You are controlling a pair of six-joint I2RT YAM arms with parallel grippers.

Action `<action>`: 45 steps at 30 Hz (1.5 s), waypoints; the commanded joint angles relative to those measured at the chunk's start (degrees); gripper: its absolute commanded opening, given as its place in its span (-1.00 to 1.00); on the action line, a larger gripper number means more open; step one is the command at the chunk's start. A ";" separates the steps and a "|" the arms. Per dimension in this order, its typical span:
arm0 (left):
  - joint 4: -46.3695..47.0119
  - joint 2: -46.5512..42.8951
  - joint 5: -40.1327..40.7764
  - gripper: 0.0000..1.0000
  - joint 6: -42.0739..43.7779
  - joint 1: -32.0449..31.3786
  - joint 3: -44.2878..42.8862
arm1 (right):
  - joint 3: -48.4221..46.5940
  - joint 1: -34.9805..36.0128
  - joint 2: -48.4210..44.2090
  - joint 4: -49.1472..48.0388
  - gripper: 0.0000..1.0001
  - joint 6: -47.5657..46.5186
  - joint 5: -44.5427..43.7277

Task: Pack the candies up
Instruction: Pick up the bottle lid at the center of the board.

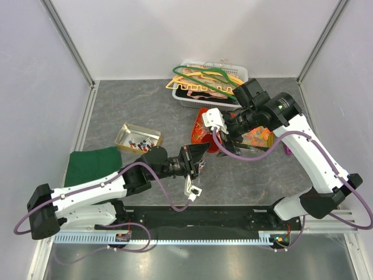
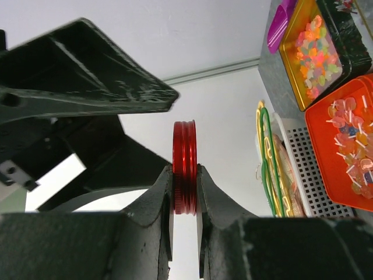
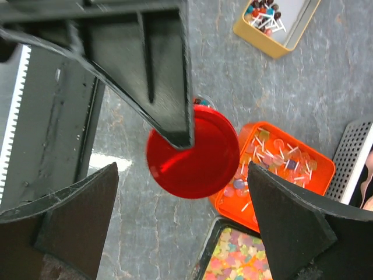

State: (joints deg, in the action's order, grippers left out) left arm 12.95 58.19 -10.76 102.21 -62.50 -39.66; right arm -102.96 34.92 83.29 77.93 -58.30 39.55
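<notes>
Looking through the left wrist camera, I see my left pincer (image 2: 185, 170) clamped on a red lid (image 2: 185, 140), which stands on edge between the two fingers. My right pincer (image 3: 182, 172) hangs above that lid with its jaws wide apart. The candies (image 1: 140, 142) lie in a gold tin (image 1: 124, 132) on the tabletop (image 1: 145, 99), left of both pincers and near a green cloth (image 1: 93, 166).

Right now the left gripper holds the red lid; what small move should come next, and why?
Probably ease the right gripper down around the rim of the lid. The lid faces it flat, about centred between its wide-open jaws, while the left gripper pinches the lid by its two faces, so a handover looks ready.
</notes>
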 commanded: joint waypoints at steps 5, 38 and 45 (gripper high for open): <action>4.01 2.71 -0.84 -0.96 -0.78 -0.52 -2.97 | 1.00 0.24 -2.25 5.74 0.96 -1.11 3.43; 3.49 3.59 1.71 -0.96 -3.60 -2.63 -6.13 | 6.10 0.33 -4.36 -6.04 0.80 5.13 1.32; 2.61 3.24 1.71 -0.96 -2.90 -2.71 -4.82 | 5.31 0.33 -5.68 -7.53 0.80 6.18 0.18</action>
State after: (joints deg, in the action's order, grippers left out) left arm 14.24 61.78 -9.15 100.44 -64.75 -43.55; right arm -96.88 35.09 79.96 72.53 -52.88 39.81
